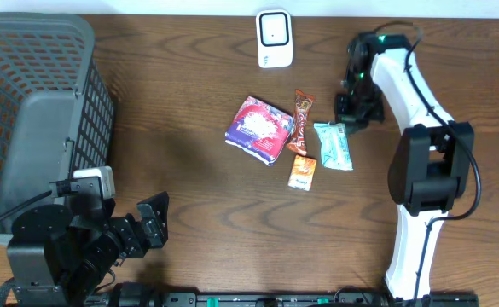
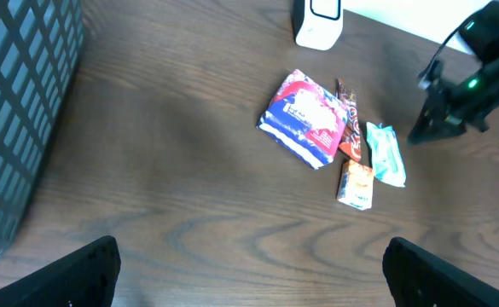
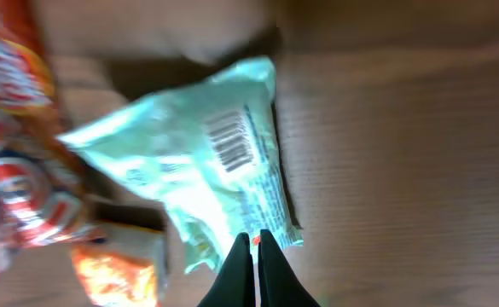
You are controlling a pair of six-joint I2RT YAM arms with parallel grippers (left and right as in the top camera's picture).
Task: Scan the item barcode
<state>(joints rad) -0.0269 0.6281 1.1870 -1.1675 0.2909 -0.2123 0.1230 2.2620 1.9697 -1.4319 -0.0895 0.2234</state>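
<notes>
A mint-green packet (image 1: 333, 146) lies face up on the wooden table, and its barcode (image 3: 232, 143) shows in the right wrist view. My right gripper (image 1: 346, 120) is at the packet's far end. Its fingers are shut, and their tips (image 3: 254, 235) hold nothing. A white scanner (image 1: 274, 38) stands at the table's back edge. My left gripper (image 1: 151, 223) hovers over the front left of the table, well away from the items. It is open wide (image 2: 249, 252) with only bare wood between its fingers.
Next to the mint packet lie a red and purple pouch (image 1: 259, 128), a brown bar wrapper (image 1: 302, 122) and a small orange sachet (image 1: 301, 173). A grey mesh basket (image 1: 27, 102) fills the left side.
</notes>
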